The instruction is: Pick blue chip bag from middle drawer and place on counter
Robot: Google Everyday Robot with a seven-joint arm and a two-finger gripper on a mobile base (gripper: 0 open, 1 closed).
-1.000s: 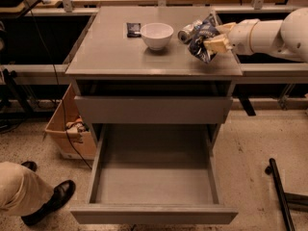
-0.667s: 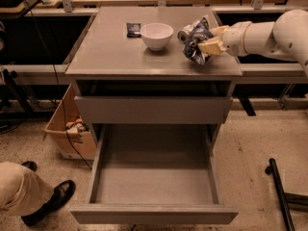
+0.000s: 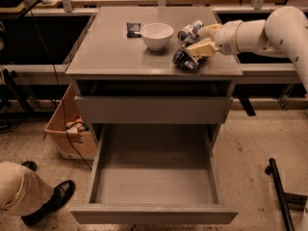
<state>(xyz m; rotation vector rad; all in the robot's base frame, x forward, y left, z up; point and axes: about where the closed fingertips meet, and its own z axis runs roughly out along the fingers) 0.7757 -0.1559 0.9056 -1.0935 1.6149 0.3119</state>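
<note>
The blue chip bag (image 3: 184, 59) now lies low on the counter (image 3: 110, 52), at its near right part, close to the front edge. A second ago it was further back and higher, up beside the crushed silver can (image 3: 190, 31). It has since come down and toward the near edge, leaving the can apart behind it.

The gripper (image 3: 197, 50) has come with it and sits against the bag's upper right side, the white arm (image 3: 250, 32) reaching in from the right. Whether the claw is clenched on the bag or has already let go, I cannot tell; the bag appears to rest on the surface, but the contact point is hidden by the foil.

Left of the bag stands the white bowl (image 3: 156, 35), and beyond that the small dark packet (image 3: 134, 29). Below, the middle drawer (image 3: 154, 214) is pulled out with nothing in it.

The placing looks all but done. What remains, by my reckoning, is to lift clear of the bag without dragging it off the edge.
</note>
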